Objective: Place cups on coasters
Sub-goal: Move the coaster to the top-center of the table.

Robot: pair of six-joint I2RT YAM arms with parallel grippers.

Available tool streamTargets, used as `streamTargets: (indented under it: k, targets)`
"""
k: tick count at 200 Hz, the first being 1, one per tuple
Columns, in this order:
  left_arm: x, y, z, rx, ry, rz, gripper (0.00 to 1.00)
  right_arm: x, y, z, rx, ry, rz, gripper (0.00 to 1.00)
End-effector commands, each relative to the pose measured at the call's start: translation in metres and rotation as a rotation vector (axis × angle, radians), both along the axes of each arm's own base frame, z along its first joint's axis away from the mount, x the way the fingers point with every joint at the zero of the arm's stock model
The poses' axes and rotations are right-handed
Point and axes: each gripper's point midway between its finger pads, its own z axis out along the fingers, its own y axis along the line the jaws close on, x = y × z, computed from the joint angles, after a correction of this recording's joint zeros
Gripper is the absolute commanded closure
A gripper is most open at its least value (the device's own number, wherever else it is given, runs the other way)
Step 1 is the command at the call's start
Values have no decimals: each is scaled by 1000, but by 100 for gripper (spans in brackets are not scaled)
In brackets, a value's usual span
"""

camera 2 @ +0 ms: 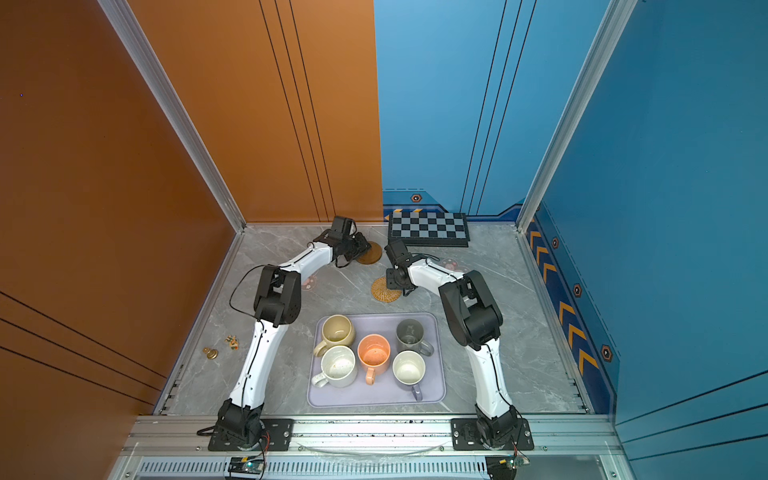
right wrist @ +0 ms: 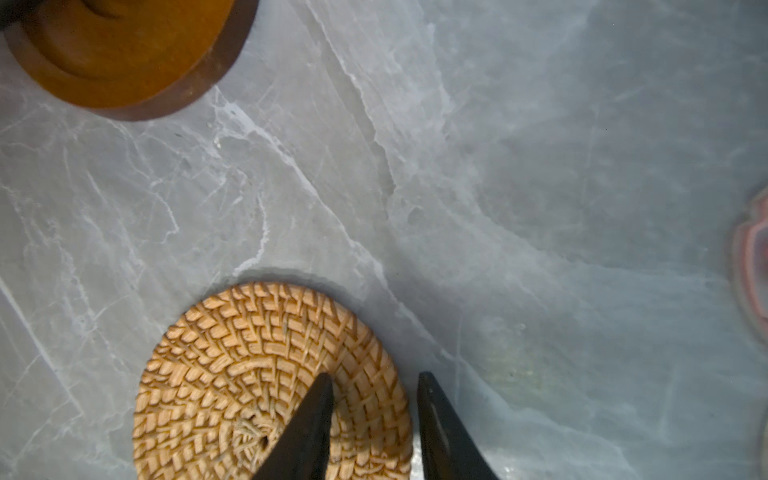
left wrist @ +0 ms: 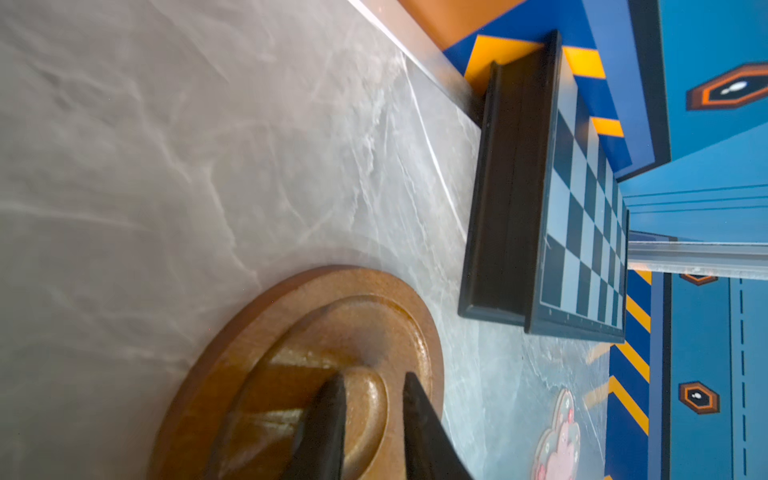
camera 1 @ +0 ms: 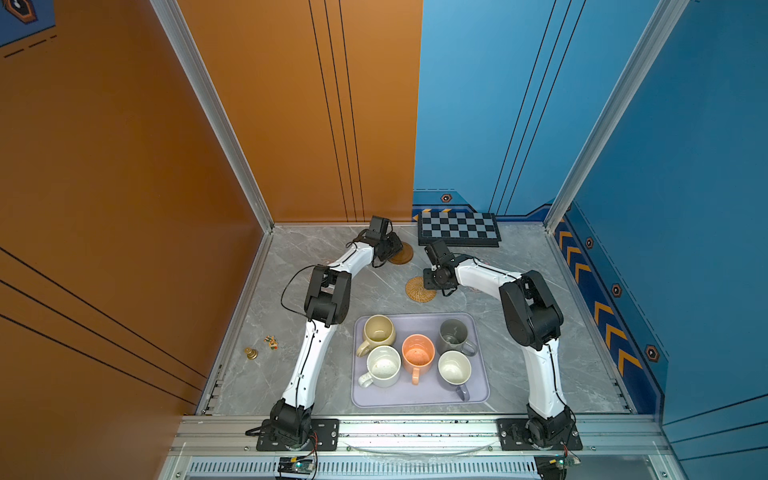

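On tray (camera 1: 415, 400), orange mug (camera 1: 417, 353) upright, handle seemingly pointing nearward

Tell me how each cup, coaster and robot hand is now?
beige mug, upright on lavender tray
white speckled mug, upright on tray
orange mug, upright on tray
grey mug, upright on tray
lavender mug, upright on tray
brown coaster, flat, empty
rattan coaster, flat, empty
left gripper, open
right gripper, open
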Motion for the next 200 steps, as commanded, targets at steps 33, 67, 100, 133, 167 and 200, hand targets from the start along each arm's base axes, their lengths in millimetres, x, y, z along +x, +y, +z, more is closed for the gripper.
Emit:
streamTargets:
  k: [33, 67, 100, 133, 167, 200]
  targets:
    - [0, 9, -36, 17, 87, 38, 74, -16, 6, -19, 20, 79, -25, 63]
    - [-6, -2, -35, 8, 91, 1, 74, -9, 22, -19, 54, 75, -29, 63]
    - [-11, -5, -20, 6, 73, -30, 74, -7, 40, -15, 88, 71, -13, 63]
    - [-7, 5, 37, -18, -14, -50, 74, -4, 47, -14, 115, 64, -29, 63]
    - [-21, 24, 109, -30, -116, -83, 72, -2, 45, -2, 122, 40, -32, 63]
    - [-62, 48, 144, -12, -166, -150, 71, -4, 45, 24, 158, 5, -15, 60]
